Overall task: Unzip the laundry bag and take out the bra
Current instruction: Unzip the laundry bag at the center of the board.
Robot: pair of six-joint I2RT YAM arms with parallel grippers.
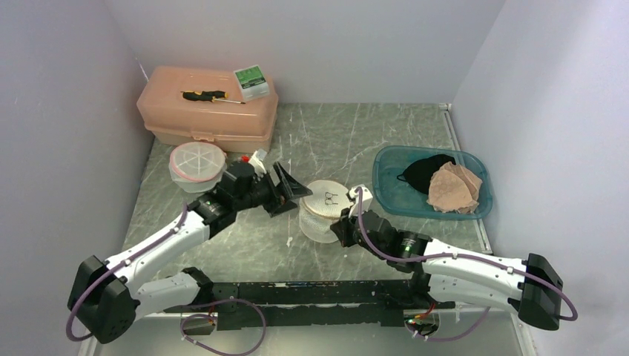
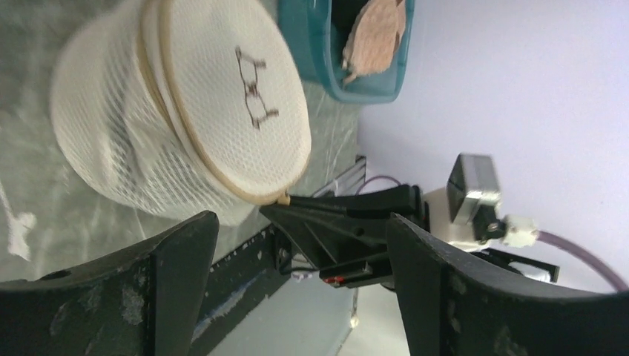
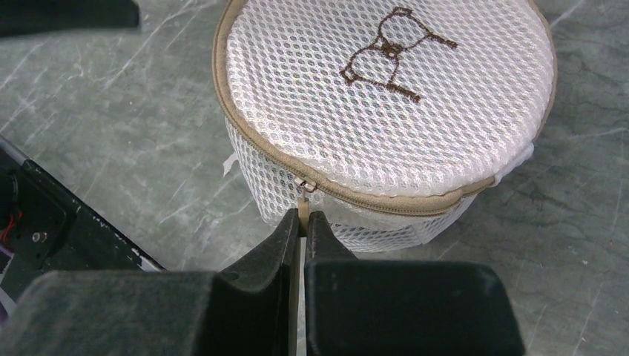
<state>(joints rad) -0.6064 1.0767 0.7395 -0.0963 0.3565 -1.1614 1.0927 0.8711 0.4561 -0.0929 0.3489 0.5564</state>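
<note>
A white mesh laundry bag [image 1: 324, 210], a squat cylinder with tan zipper trim and a bra outline stitched on its lid [image 3: 386, 96], stands mid-table. The zipper looks closed around the lid. My right gripper [image 3: 303, 219] is shut on the tan zipper pull [image 3: 303, 194] at the bag's near side. In the overhead view this right gripper [image 1: 343, 222] touches the bag's right edge. My left gripper [image 1: 289, 189] hangs open just left of the bag, holding nothing. In its own view the left gripper [image 2: 300, 237] frames the bag [image 2: 185, 111]. The bra is hidden.
A teal bin [image 1: 387, 185] at the right holds a black and a beige padded garment [image 1: 454, 187]. A pink plastic case [image 1: 208, 111] with a screwdriver and a small green box stands at the back left. A round lidded container [image 1: 196, 165] sits in front of it.
</note>
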